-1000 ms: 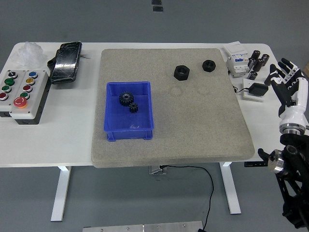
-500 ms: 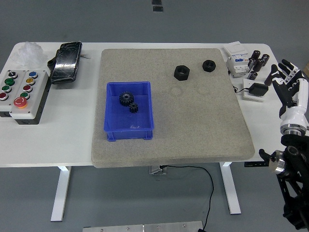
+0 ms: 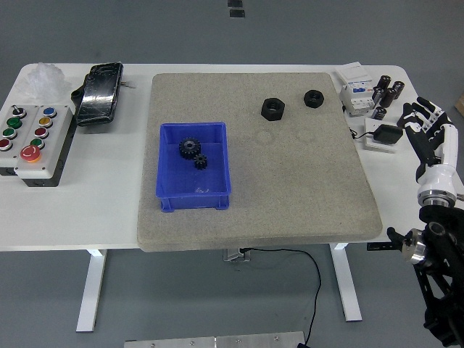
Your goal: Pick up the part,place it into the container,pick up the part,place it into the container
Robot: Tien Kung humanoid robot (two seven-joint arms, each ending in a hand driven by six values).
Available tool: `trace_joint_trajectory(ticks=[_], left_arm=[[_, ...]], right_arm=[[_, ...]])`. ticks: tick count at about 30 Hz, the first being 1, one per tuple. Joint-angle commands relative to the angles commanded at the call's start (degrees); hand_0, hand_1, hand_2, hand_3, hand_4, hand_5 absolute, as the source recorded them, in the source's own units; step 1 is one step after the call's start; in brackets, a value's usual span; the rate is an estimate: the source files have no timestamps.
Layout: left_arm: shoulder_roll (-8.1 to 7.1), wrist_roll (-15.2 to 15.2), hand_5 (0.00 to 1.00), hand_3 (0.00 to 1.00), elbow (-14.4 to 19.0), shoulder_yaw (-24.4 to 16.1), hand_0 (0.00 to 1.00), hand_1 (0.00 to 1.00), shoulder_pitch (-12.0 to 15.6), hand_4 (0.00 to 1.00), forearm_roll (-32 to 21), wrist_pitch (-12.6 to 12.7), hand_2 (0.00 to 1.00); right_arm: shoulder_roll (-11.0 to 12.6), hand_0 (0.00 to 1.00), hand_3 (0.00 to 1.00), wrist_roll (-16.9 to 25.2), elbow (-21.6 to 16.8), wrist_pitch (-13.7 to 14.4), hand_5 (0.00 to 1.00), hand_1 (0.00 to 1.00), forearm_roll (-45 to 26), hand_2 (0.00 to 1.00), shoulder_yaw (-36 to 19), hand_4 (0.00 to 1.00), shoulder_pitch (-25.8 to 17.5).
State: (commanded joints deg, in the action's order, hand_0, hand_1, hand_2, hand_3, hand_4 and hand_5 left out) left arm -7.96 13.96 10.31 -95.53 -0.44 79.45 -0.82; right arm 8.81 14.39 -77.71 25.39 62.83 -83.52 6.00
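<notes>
A blue container point(image 3: 194, 194) sits on the grey mat point(image 3: 290, 181) at its left side. Two black gears lie in it, a larger one point(image 3: 190, 148) and a smaller one point(image 3: 200, 162). Two black hex nuts lie on the mat's far side, a larger one point(image 3: 272, 109) and a smaller one point(image 3: 313, 97). My right hand point(image 3: 426, 127) is raised at the table's right edge, fingers spread, holding nothing, well right of the nuts. My left arm is out of view.
A button box point(image 3: 30, 138) and a black pouch point(image 3: 99, 93) lie at the table's left. White electrical modules point(image 3: 358, 93), small black cylinders point(image 3: 387, 93) and a black adapter point(image 3: 384, 134) crowd the far right corner, close to my right hand.
My right hand has lowered a little at the table's edge. Nothing on the table has moved.
</notes>
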Motion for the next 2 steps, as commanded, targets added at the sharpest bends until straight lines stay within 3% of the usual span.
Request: trace_joint_trajectory(ticks=[2], left_arm=[[0.07,0.07,0.402,0.64,0.0,-0.03,0.617,0.508,0.03,0.63,-0.02,-0.01,0.55]], right_arm=[[0.14,0.652,0.72,-0.27,0.17,-0.06,0.39,0.707,0.2,0.722,-0.06,0.813,0.21]])
